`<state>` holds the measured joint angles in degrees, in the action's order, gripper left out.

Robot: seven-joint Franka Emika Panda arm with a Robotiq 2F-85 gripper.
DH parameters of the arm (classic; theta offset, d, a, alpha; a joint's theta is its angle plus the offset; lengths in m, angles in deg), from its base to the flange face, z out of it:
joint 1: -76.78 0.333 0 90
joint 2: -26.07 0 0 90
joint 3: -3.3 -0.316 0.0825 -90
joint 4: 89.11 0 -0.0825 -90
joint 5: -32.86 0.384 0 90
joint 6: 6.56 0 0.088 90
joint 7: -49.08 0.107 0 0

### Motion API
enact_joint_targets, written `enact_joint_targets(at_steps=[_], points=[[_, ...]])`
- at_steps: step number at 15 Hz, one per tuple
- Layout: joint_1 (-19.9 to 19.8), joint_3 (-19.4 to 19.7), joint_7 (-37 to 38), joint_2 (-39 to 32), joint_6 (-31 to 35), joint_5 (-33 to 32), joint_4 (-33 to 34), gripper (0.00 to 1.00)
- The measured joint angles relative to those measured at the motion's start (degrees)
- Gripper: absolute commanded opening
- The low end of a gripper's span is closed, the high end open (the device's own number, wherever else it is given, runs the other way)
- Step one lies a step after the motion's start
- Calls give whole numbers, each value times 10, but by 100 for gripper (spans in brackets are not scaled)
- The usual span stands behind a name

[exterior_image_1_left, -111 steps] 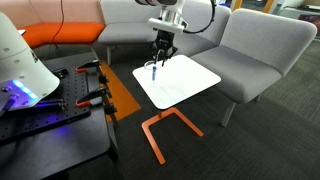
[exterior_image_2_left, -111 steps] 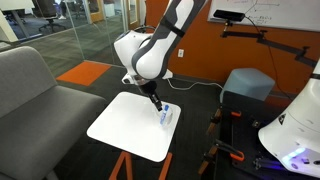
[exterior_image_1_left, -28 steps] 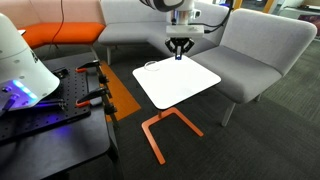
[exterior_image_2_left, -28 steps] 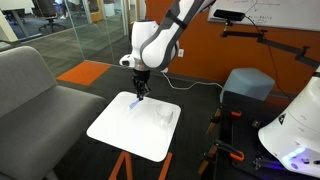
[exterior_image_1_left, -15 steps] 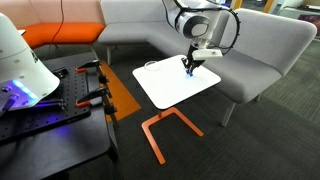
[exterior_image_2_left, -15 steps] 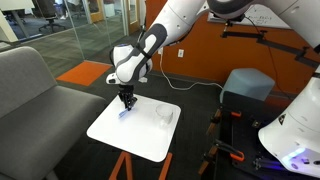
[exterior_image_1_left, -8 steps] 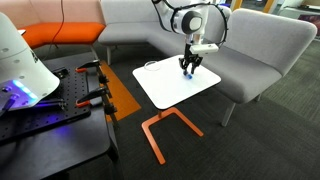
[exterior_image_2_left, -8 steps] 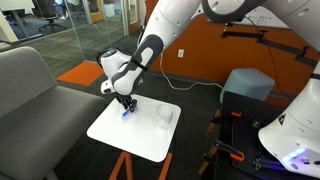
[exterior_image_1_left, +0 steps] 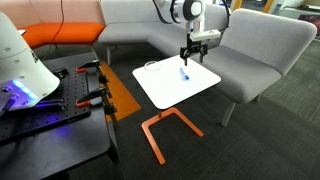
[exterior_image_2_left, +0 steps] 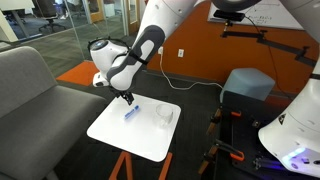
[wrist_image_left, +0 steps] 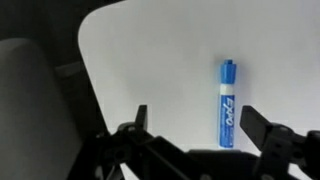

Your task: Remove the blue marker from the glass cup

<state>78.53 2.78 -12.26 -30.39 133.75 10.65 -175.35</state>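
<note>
Your jaws stand spread wide and hold nothing. In the wrist view the gripper [wrist_image_left: 194, 116] shows its two dark fingers [wrist_image_left: 140, 118] at the near edge of the picture, with the marker on the white surface [wrist_image_left: 150, 60] between them.

The marker [wrist_image_left: 227, 103] is out of the cup. It lies flat on the surface, lengthwise from near to far in the wrist view, its blue label facing up. It sits in the gap between your fingers, closer to the right one, and touches neither.

In an exterior view the gripper [exterior_image_1_left: 190, 52] hangs above the surface [exterior_image_1_left: 165, 92], pointing down, with the marker [exterior_image_1_left: 185, 73] lying just under it toward the right side. The cup [exterior_image_1_left: 150, 66] is only a faint outline near the far left edge there, apart from the marker; whether it stands upright you cannot tell at this size.

In an exterior view the gripper [exterior_image_2_left: 124, 98] hovers just above the marker [exterior_image_2_left: 131, 112], clear of it. The cup [exterior_image_2_left: 164, 115] sits to the right of the marker on the surface [exterior_image_2_left: 120, 135], with open white between the two.
</note>
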Motion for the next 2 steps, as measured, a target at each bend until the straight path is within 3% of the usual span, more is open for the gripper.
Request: enact_joint_targets(at_steps=[2], points=[[8,1,25,38,-33,-4,-26,100]])
